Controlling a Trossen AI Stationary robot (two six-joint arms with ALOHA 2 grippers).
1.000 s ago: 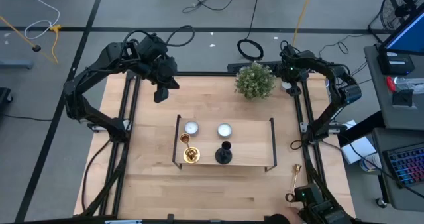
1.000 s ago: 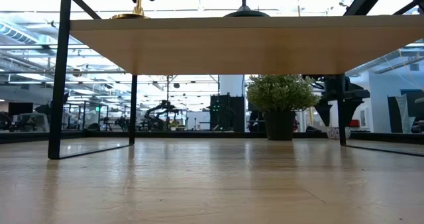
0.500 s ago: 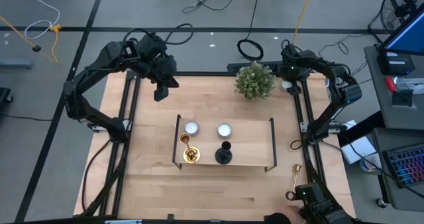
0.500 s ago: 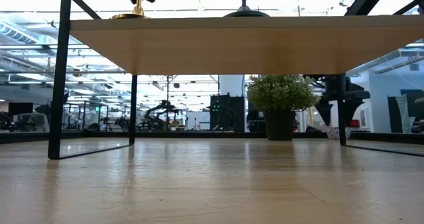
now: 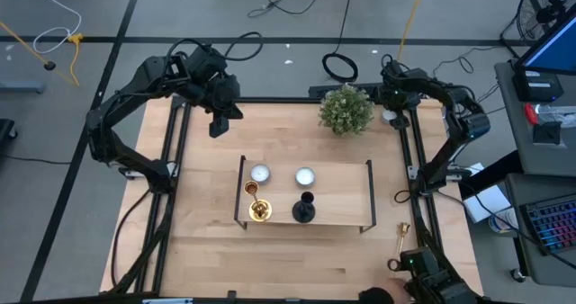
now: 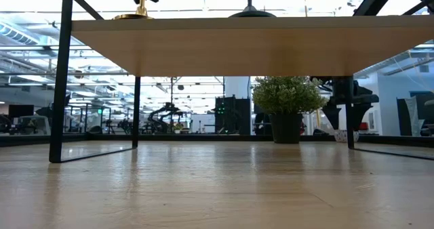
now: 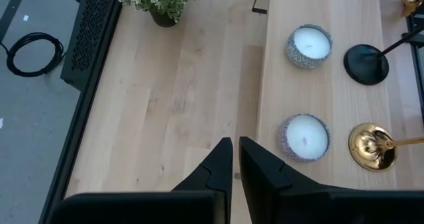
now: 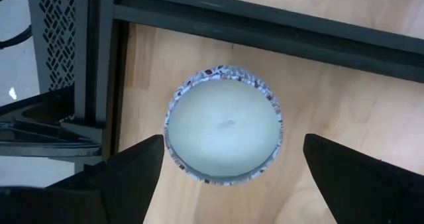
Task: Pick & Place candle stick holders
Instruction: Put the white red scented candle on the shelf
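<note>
My left gripper [image 5: 217, 127] hangs over the far left part of the table [image 5: 207, 250], fingers pressed together with nothing between them; from its wrist camera I look past those closed fingers [image 7: 218, 168] at the long wooden stand [image 7: 331, 85]. On that stand sit two white candles [image 7: 304, 136], side by side along its far edge, and nearer the front stand two of the candle stick holders: the gold candlestick [image 5: 257, 205] at the left end, upright on its round base, and the black candlestick [image 5: 305, 208] just beside it toward the middle. My right gripper [image 8: 228, 151] is at the far right corner of the table, next to the potted plant [image 5: 346, 109], with its fingers spread wide and empty, hovering straight above a third white candle [image 8: 224, 124] that sits on the wood by the black frame rail [image 8: 265, 25]. The second gold candlestick [image 5: 400, 245] lies on its side near the front right edge of the table, well apart from the stand. Something dark shows just beyond it at the picture's bottom edge; I can't make out what it is. From table height I see only the underside of the stand, with the gold base [image 6: 137, 15] peeking over its top at the left.
</note>
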